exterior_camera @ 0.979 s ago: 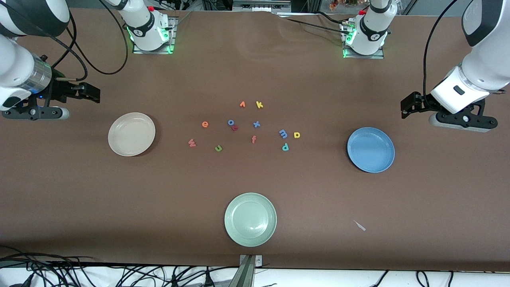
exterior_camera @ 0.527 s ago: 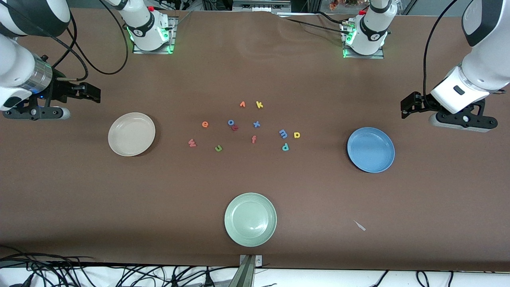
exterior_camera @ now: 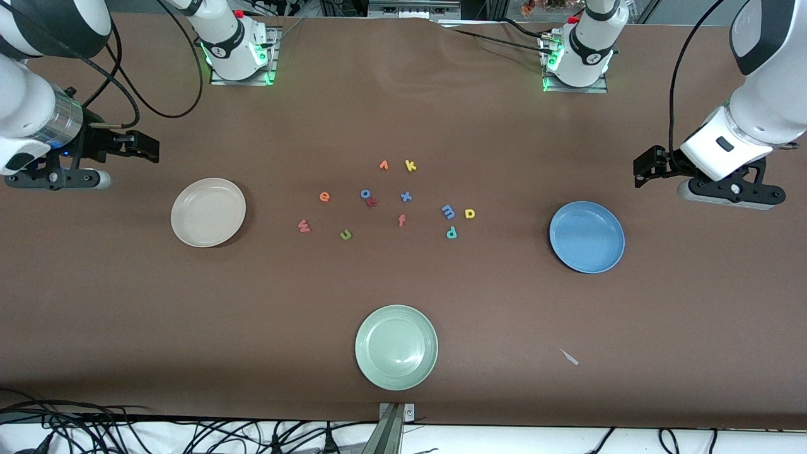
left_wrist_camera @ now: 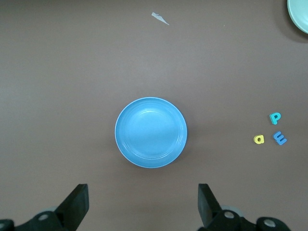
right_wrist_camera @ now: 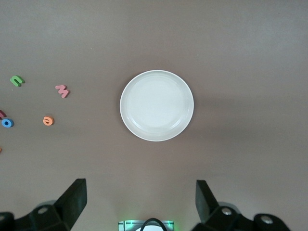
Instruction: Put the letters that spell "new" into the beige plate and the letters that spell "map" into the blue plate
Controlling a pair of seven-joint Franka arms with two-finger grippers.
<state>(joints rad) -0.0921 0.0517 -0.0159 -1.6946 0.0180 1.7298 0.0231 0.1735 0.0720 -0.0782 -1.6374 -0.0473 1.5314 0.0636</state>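
Brown tabletop is carrying everything: n point(exterior_camera: 345, 234), e point(exterior_camera: 324, 197), w point(exterior_camera: 304, 226) are lying mid-frame beside the beige plate point(exterior_camera: 208, 212), well away from the open, empty right gripper point(exterior_camera: 146, 147); m point(exterior_camera: 447, 210), a point(exterior_camera: 470, 214), p point(exterior_camera: 451, 232) are sitting nearer the blue plate point(exterior_camera: 586, 236) and the open left gripper point(exterior_camera: 644, 170).

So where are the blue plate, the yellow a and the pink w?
blue plate point(exterior_camera: 615, 243): front view, on its bare rim.
yellow a point(exterior_camera: 470, 214): front view, on the letter's body.
pink w point(exterior_camera: 304, 226): front view, on the letter's middle.
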